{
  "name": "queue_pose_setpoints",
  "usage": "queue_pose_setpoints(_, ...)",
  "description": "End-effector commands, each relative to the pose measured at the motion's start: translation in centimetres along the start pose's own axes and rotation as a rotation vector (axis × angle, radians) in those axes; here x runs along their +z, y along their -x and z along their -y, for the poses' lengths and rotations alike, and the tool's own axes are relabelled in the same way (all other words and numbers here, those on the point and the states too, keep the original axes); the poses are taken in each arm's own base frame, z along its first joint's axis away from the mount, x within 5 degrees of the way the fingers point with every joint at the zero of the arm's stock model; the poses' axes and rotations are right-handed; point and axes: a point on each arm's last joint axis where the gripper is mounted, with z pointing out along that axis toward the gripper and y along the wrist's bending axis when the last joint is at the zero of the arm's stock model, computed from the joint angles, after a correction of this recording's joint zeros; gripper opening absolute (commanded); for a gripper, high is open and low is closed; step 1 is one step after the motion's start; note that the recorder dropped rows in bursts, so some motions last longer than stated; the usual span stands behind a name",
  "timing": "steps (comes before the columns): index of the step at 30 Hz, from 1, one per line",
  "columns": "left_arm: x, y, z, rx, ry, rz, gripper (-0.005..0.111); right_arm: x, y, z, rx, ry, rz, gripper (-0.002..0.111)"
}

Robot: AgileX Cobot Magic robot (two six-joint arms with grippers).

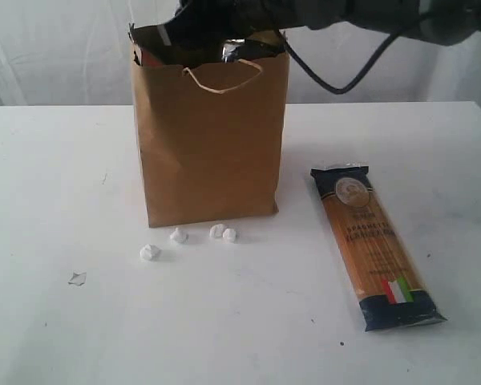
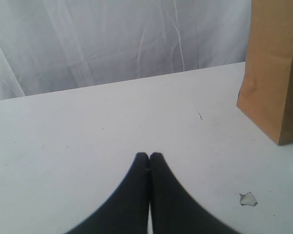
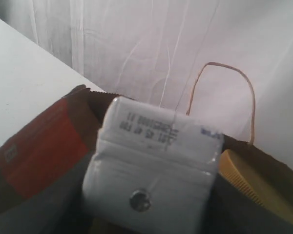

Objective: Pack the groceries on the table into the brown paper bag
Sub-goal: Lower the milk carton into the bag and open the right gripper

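The brown paper bag [image 1: 212, 144] stands upright at the middle of the table [image 1: 56, 184]. My right gripper [image 1: 224, 38] hangs in the bag's mouth, shut on the small white-blue carton [image 3: 151, 165]; its fingers show as dark shapes at the carton's sides. Inside the bag I see the brown pouch with its orange label [image 3: 39, 146] and a gold lid [image 3: 254, 187]. The spaghetti packet [image 1: 374, 249] lies flat on the table to the right of the bag. My left gripper [image 2: 149, 155] is shut and empty, well above bare table, with the bag [image 2: 276, 68] off to its side.
Four small white crumpled scraps [image 1: 176, 235] lie just in front of the bag. A clear scrap [image 1: 78, 278] lies further left, also seen as a scrap [image 2: 248, 198] near the left gripper. A black cable [image 1: 337, 80] hangs from my right arm. White curtain at the back.
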Motion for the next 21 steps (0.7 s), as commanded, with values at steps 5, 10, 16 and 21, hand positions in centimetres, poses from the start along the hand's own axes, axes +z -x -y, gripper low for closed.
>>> queue_pose_setpoints(5,0.0,0.0,0.0,-0.009,0.003,0.01,0.0,1.3,1.1,0.3,0.023,0.008,-0.032,0.0)
queue_pose_setpoints(10,0.0,0.0,0.0,-0.009,0.003,0.01,0.0,2.1,1.1,0.3,0.027,0.012,-0.045,0.0)
queue_pose_setpoints(16,0.0,0.0,0.0,-0.009,0.003,0.01,0.0,2.3,0.4,0.1,0.069,0.03,-0.145,0.0)
queue_pose_setpoints(21,0.0,0.0,0.0,-0.009,0.003,0.01,0.0,2.2,0.0,0.1,0.07,0.037,-0.192,0.0)
